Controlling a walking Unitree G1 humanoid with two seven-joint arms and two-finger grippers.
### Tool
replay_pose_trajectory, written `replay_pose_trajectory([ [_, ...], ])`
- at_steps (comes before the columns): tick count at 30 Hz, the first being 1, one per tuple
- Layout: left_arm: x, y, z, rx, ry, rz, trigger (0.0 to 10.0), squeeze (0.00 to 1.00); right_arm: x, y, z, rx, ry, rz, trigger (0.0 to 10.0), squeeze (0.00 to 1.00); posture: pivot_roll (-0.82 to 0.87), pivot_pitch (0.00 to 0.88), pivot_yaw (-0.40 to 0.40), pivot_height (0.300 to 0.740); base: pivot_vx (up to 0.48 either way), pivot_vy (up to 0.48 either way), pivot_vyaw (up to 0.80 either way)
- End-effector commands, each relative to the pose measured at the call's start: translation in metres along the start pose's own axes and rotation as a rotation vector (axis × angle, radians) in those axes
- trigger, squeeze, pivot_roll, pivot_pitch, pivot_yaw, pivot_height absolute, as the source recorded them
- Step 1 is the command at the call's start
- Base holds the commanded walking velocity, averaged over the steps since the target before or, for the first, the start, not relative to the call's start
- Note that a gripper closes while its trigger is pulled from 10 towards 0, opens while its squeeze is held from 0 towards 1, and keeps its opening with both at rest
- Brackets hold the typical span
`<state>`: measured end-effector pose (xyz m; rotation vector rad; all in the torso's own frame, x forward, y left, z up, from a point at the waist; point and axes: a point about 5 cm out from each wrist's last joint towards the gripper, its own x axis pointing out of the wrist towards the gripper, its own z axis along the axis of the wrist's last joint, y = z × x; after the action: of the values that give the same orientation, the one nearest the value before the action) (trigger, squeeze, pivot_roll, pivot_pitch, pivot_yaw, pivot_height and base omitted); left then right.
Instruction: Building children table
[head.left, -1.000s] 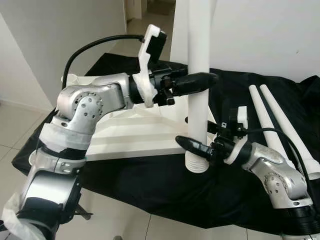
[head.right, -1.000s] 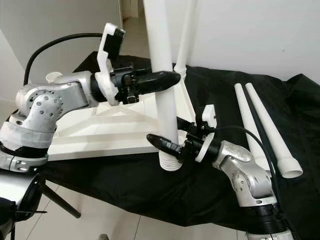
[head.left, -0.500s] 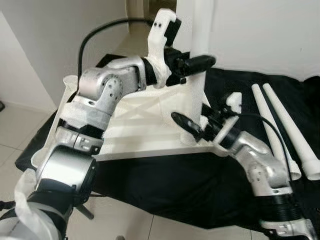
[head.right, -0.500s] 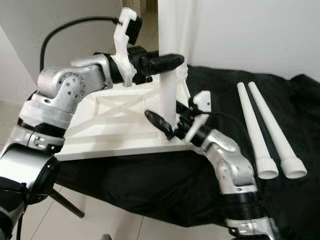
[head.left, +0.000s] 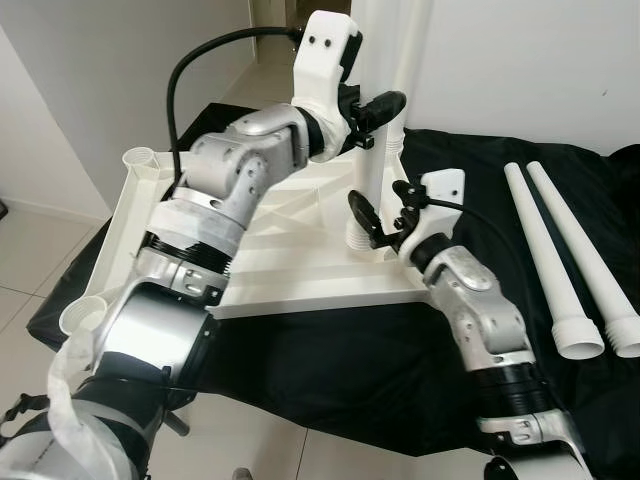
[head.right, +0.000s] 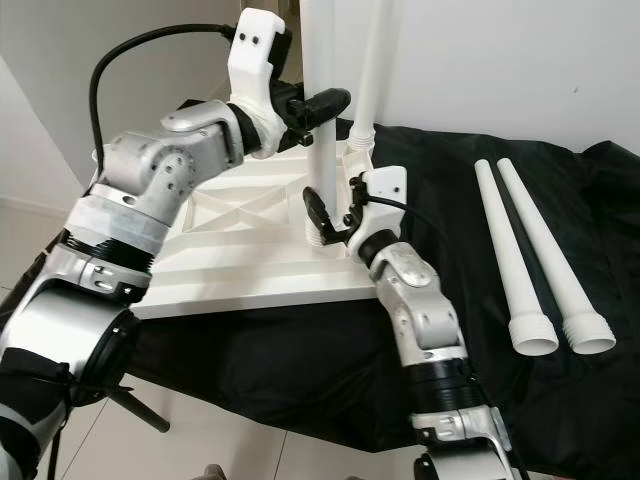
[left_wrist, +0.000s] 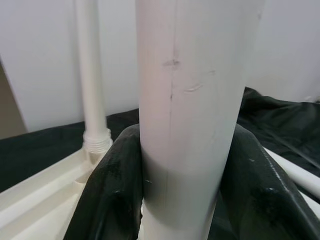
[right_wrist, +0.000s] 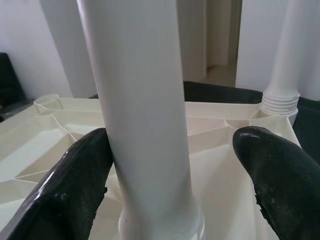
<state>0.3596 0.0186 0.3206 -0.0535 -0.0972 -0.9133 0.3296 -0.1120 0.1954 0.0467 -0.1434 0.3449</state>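
While the left gripper (left_wrist: 187, 200) clamps the upright white leg (head.left: 372, 120), the right gripper (right_wrist: 172, 175) brackets the same leg near its base.

With the white tabletop (head.left: 290, 250) lying upside down on the black cloth (head.left: 330, 360), the held leg hangs vertical just over the tabletop's underside, its ribbed lower end (head.left: 360, 238) above the panel close to the right near corner. The left gripper's two black fingers (left_wrist: 112, 192) press against both sides of the leg high on its shaft. The right gripper's fingers (right_wrist: 80, 175) are spread apart, one touching the leg and the other clear of it. A second leg (head.right: 368, 90) stands already fitted in the far right corner socket. Two loose legs (head.left: 560, 265) lie side by side on the cloth to the right, well apart from the tabletop.
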Motion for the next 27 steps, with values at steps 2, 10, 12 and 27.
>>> replay_pose_trajectory([
  [2,0.003,-0.006,0.021,0.05,-0.07,0.019,10.0,0.0,0.005,0.001,-0.001,-0.043,0.0,-0.048,10.0,0.0,-0.09,0.0,0.028,0.74,0.0,0.0,0.0],
  [10,0.014,-0.025,0.019,0.078,-0.089,0.048,10.0,0.0,0.016,0.003,0.001,-0.102,-0.014,-0.161,10.0,0.0,-0.08,0.0,0.026,0.74,0.0,0.0,0.0],
  [12,0.017,-0.031,0.017,0.083,-0.09,0.055,10.0,0.0,0.018,0.004,0.003,-0.12,-0.022,-0.18,10.0,0.0,-0.08,0.0,0.026,0.74,0.0,0.0,0.0],
  [27,0.029,-0.057,0.014,0.117,-0.099,0.003,10.0,0.0,0.033,0.004,0.011,-0.206,-0.051,-0.26,6.7,0.0,-0.08,0.0,0.033,0.74,0.0,0.0,0.0],
])
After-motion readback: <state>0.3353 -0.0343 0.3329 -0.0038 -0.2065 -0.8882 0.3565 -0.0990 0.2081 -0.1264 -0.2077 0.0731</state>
